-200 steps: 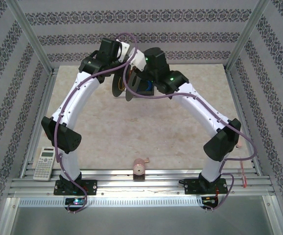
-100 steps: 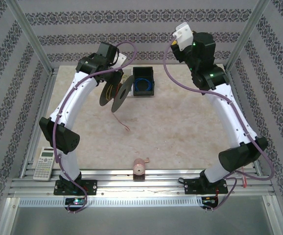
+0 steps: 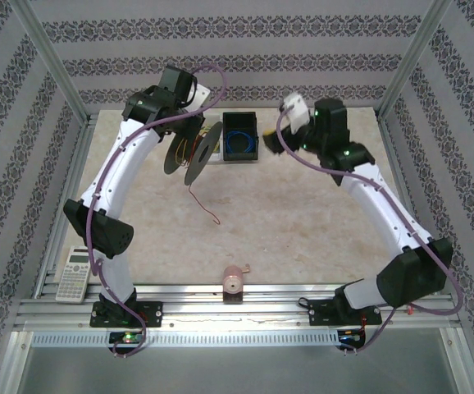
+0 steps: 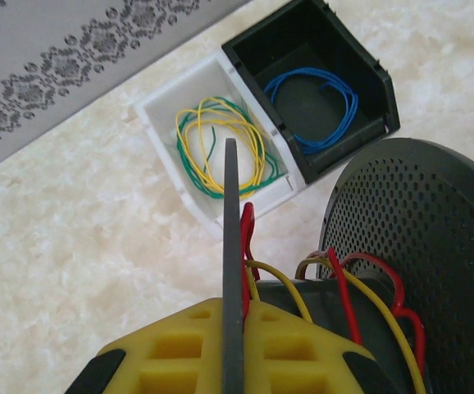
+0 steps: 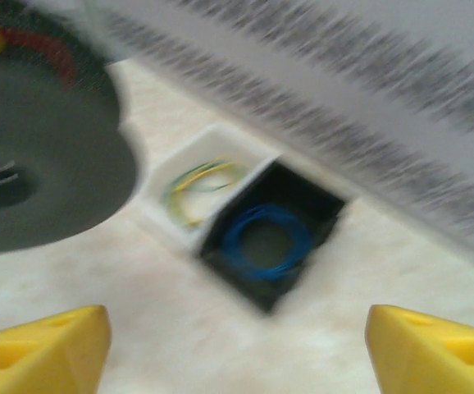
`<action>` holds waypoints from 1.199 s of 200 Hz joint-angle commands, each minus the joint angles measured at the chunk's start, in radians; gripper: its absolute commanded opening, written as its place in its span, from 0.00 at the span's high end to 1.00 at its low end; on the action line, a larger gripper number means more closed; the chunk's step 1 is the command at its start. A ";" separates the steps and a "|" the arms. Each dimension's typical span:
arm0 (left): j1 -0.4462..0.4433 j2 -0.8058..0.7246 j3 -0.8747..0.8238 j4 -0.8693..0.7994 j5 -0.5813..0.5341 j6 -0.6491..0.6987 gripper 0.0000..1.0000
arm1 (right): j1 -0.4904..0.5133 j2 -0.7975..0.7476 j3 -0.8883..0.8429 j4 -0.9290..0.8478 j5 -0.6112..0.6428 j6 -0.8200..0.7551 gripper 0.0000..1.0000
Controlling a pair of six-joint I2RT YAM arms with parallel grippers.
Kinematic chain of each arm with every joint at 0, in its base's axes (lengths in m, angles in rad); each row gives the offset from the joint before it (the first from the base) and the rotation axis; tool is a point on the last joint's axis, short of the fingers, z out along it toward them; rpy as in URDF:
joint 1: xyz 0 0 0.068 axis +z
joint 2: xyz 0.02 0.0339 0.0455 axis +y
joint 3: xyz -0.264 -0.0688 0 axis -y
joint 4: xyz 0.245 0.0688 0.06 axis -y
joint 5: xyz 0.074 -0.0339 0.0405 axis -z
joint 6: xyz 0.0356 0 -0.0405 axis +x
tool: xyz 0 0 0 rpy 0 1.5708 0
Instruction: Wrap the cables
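Above the pale marbled table [image 3: 319, 230], the left gripper [image 4: 231, 322] clamps a black spool [image 3: 194, 153] just left of the black bin [image 3: 255, 138]. The red cable [image 3: 205, 205] is partly wound on the spool, its loose end dangling. Right of the bin, the right gripper [image 5: 237, 345] hangs spread wide.

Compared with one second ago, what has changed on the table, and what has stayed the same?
The right gripper, open, moved away from the spool, swung to the far right, then came partway back toward the black bin. The left gripper kept hold of the spool; a tail of red wire now hangs below it. The bin, calculator and small pink spool stayed put.
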 commanded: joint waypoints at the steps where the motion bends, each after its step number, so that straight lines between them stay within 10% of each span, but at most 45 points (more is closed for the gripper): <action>1: 0.002 0.016 0.076 -0.016 -0.020 -0.022 1.00 | 0.070 -0.059 -0.186 0.041 -0.254 0.122 0.05; 74: 0.002 0.072 0.205 -0.060 0.055 -0.086 1.00 | 0.366 -0.059 -0.634 0.587 -0.055 0.315 0.09; 145: 0.003 0.067 0.242 -0.082 0.108 -0.105 1.00 | 0.392 0.119 -0.579 0.662 -0.002 0.260 0.23; 211: 0.009 0.076 0.285 -0.103 0.112 -0.114 1.00 | 0.416 0.141 -0.558 0.635 0.022 0.255 1.00; 240: 0.011 0.101 0.285 -0.101 0.061 -0.123 1.00 | 0.450 0.022 -0.513 0.454 0.055 0.197 1.00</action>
